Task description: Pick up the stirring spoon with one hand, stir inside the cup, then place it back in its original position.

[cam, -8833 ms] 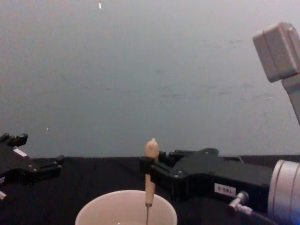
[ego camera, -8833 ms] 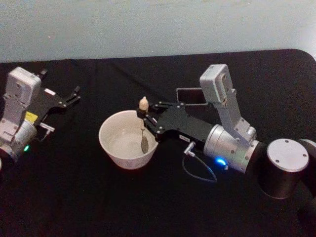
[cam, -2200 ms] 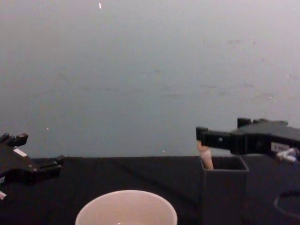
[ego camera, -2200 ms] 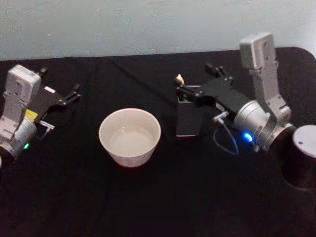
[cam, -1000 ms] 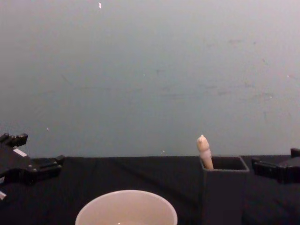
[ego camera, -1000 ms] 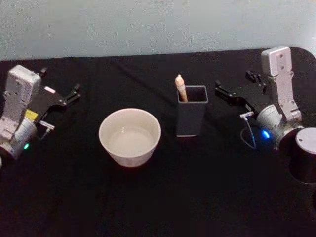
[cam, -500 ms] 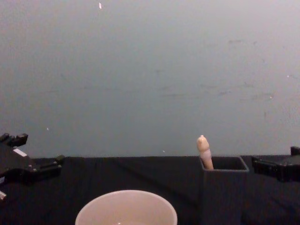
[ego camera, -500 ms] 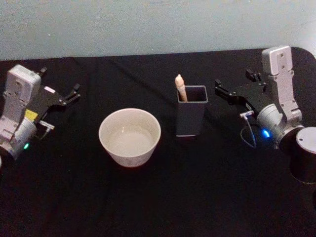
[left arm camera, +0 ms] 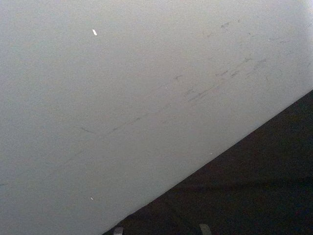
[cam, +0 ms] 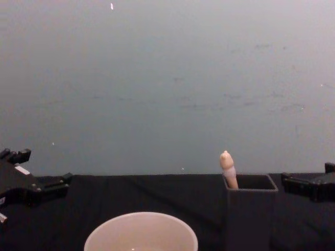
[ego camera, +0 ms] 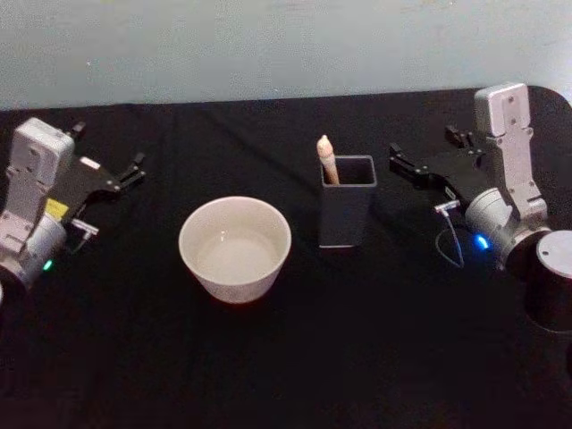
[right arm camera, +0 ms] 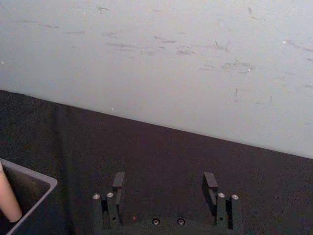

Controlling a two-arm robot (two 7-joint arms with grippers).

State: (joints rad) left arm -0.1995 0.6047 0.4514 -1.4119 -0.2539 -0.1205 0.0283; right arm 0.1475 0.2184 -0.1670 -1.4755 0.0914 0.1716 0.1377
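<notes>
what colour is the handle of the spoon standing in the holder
Pale beige. The stirring spoon handle shows best in the chest view, poking out of the dark grey holder.

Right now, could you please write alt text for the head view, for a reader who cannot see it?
The stirring spoon stands in the dark grey holder on a black table, its pale handle leaning at the holder's left wall. A cream cup sits left of the holder. The right gripper, open, sits right of the holder; the left gripper rests far left.
</notes>
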